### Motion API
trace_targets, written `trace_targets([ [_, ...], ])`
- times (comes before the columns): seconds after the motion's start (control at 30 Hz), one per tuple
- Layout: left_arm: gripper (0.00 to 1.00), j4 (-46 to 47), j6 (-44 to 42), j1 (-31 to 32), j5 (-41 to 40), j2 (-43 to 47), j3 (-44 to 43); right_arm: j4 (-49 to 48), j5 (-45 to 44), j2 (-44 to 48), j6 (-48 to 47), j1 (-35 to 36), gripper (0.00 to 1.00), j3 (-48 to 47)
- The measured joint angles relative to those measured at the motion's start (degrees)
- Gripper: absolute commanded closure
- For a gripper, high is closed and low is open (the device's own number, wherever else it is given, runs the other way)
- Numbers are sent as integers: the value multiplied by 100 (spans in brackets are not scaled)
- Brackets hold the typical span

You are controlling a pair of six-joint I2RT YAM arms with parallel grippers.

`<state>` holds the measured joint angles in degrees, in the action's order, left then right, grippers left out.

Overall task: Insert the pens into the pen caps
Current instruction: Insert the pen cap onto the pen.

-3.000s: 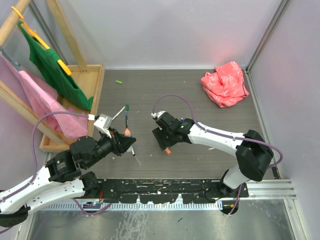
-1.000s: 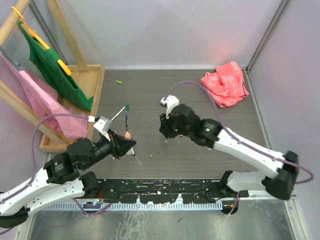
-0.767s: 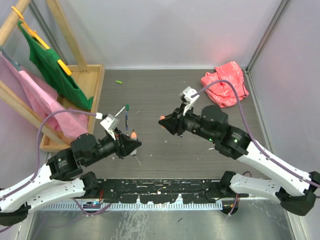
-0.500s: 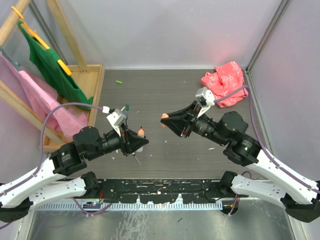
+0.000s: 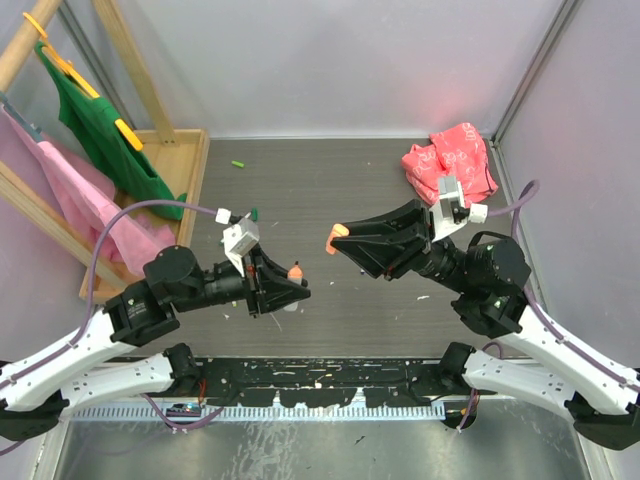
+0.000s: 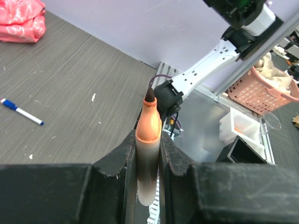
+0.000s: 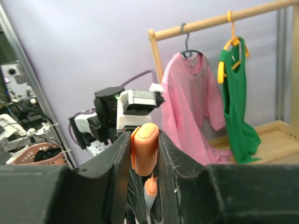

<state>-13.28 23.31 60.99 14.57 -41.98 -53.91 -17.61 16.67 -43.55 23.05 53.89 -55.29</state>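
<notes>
2 grippers face off mid-air: left gripper (image 5: 297,284) clenched on orange pen (image 6: 148,140), nib out; right gripper (image 5: 343,243) clamps orange cap (image 7: 145,149). Mating step, pieces apart; next likely needs nib lined with cap mouth, then push.

An uncapped orange pen (image 6: 148,140), dark tip bare, and an orange cap (image 7: 145,148) are held aloft, facing each other, apart.
</notes>
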Motion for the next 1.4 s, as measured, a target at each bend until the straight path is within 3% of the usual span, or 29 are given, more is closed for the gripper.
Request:
trace_targets([
  [0.37, 100, 496, -17, 0, 708, 118, 0, -1471, 984, -599, 645, 0, 100, 81],
  [1.4, 100, 531, -367, 0, 1067, -59, -149, -1292, 1523, -1150, 1309, 0, 100, -138],
])
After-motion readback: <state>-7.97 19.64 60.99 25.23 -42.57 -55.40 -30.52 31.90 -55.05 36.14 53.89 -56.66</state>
